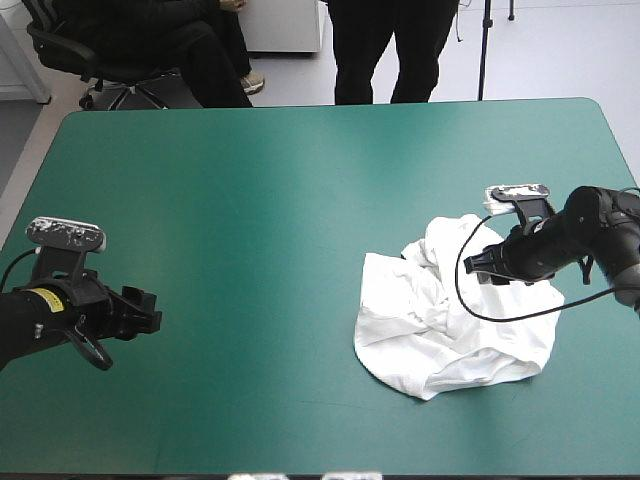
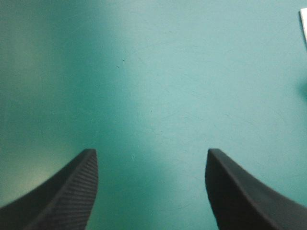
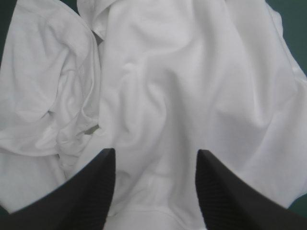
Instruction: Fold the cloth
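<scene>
White T-shirt (image 1: 450, 330) lies crumpled directly under the right gripper (image 3: 156, 152), spread apart; left gripper (image 2: 151, 151), also apart, waits well away.

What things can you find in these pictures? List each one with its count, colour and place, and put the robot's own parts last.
T-shirt: one, white, a crumpled heap on the table's right half.
table: one, teal-green cover, fills most of the high view.
left end effector: one, black fingers, open, over bare cover near the table's left edge.
right end effector: one, black fingers, open, over the T-shirt.
</scene>
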